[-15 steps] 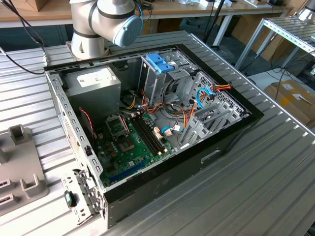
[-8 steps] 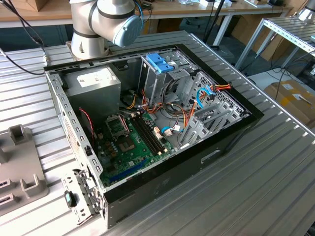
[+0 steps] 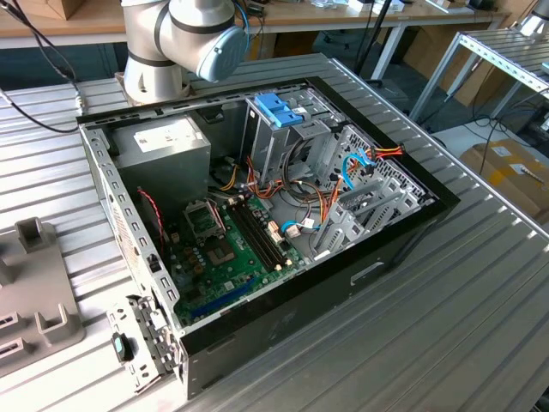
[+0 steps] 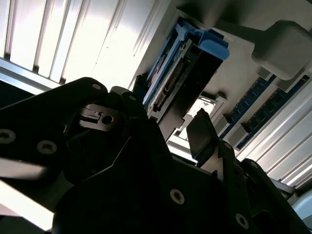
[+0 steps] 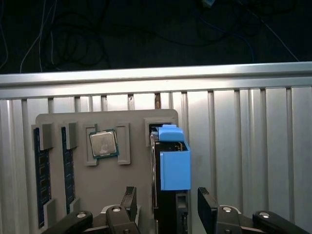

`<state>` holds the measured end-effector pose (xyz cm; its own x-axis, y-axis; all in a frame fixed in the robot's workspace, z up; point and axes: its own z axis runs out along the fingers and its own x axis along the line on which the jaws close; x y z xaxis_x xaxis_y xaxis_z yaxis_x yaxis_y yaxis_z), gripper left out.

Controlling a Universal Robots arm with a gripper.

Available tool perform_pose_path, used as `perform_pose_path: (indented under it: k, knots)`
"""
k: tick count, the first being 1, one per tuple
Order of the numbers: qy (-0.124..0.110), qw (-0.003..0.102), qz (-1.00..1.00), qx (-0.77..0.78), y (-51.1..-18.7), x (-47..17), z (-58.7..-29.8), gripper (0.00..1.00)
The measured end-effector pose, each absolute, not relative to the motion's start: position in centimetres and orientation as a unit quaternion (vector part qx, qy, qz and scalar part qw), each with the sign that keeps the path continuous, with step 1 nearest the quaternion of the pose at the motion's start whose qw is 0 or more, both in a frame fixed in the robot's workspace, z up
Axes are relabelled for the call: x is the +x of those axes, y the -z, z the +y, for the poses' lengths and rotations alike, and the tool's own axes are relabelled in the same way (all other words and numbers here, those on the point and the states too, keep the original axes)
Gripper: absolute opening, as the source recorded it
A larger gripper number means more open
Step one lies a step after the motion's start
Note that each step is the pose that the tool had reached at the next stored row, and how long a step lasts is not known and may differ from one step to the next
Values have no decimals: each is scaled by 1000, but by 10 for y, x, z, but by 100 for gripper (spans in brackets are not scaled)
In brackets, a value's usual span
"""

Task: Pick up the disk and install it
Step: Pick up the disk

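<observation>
Gripper (image 5: 167,199): I hold it part open, empty, astride the disk (image 5: 174,168).
Tray (image 5: 139,168): one disk, one processor chip (image 5: 103,144), two memory sticks (image 5: 41,175).

The disk in its light-blue plastic carrier rail (image 5: 174,168) has smooth, matt plastic with a faint sheen. It stands in a pale grey moulded plastic holder tray (image 5: 131,122), matt and even. The small square processor (image 5: 103,144) there has a shiny, brushed metal lid, and the 2 dark blue memory sticks (image 5: 41,170) look dull. The ribbed aluminium table (image 5: 243,146) is bare satin metal with bright glare. The black gripper (image 5: 168,201) looks matt. In the exterior view, the open black computer case (image 3: 300,318) has unpainted sheet-metal inner walls and holds a glossy green circuit board (image 3: 227,249).
</observation>
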<state>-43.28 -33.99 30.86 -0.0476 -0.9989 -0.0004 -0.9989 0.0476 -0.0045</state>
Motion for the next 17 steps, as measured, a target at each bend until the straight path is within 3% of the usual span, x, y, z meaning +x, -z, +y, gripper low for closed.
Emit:
perform_pose_path:
  k: [4, 17]
  knots:
    - [-14, 16, 724, -690, -308, -433, -340, 61]
    - [-12, 15, 724, -690, -304, -433, -343, 61]
